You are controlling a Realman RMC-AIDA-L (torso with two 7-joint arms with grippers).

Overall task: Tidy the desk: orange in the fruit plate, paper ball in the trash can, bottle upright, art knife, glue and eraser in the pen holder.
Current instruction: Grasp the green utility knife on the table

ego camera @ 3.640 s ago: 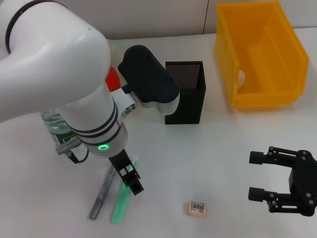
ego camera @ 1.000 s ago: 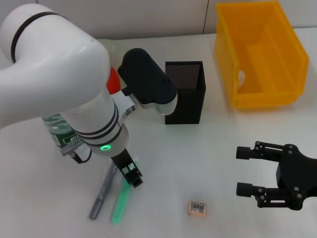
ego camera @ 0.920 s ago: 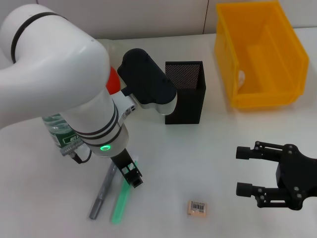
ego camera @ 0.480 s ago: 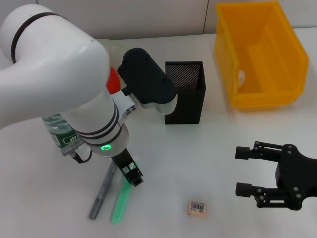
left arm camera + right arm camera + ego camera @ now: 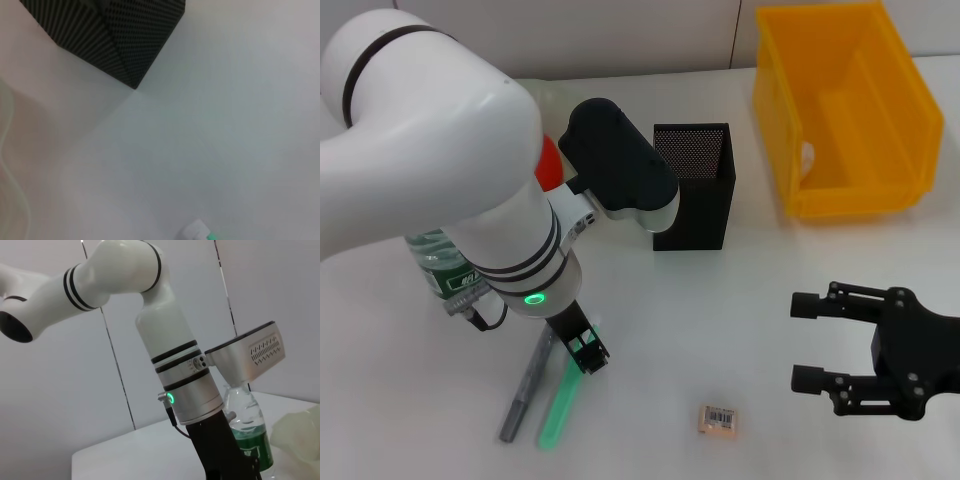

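Observation:
My left gripper (image 5: 584, 352) hangs low over the upper end of a green stick-shaped item (image 5: 558, 405); its white-capped tip (image 5: 201, 233) shows in the left wrist view. A grey pen-shaped item (image 5: 524, 393) lies beside it. These are the glue and art knife; I cannot tell which is which. The eraser (image 5: 717, 419) lies near the front edge. My right gripper (image 5: 806, 343) hovers open to its right. The pen holder (image 5: 698, 190) stands mid-table. The bottle (image 5: 438, 270) stands upright behind my left arm. The orange (image 5: 549, 160) and fruit plate (image 5: 548, 95) peek out behind it. The paper ball (image 5: 807, 156) lies in the trash can (image 5: 880, 190).
My bulky left arm (image 5: 470, 170) covers much of the table's left half. In the right wrist view that arm (image 5: 180, 375), the bottle (image 5: 248, 437) and the plate's rim (image 5: 300, 426) show. Bare table lies between the eraser and the pen holder.
My right gripper has shifted left, nearer the eraser. My left gripper has moved slightly up along the green item, whose lower end has swung a little left.

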